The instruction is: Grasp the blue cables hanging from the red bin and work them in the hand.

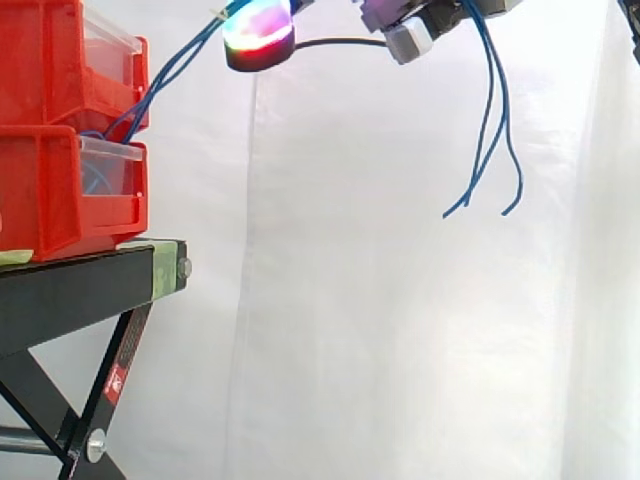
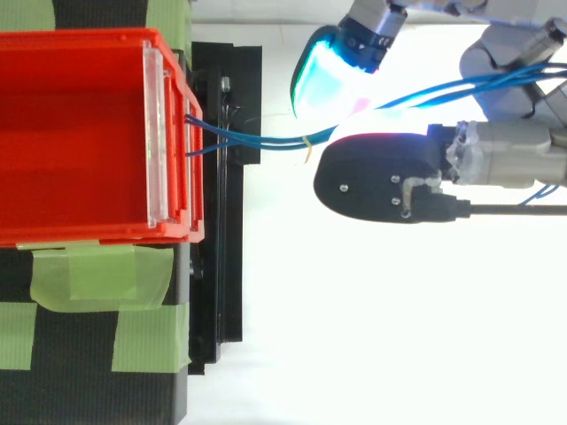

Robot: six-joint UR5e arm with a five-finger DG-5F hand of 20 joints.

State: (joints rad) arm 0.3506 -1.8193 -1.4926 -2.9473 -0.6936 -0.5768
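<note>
Most of the hand is cut off by the top edge of the side view, where a multicoloured glowing pad and a pale fingertip remain in frame. In the top view the hand runs out past the right edge. The clear front panel of the lower red bin blurs its contents, so where the cables start inside cannot be told.

The hand is raised beyond the end edge of the black stand, about level with the upper red bin. In the top view its fingers reach in from the right toward the bin's front edge and are curled. A cyan-glowing pad lies on one side and a black-backed fingertip on the other.

The blue cables leave the front edge of the lower bin and rise on a slant to the hand. They pass between the cyan pad and the black-backed fingertip, and the fingers are closed on them. Past the hand the loose ends hang free before the white curtain, well apart from the stand. Green tape lies on the stand's top surface, beside the upper bin.
</note>
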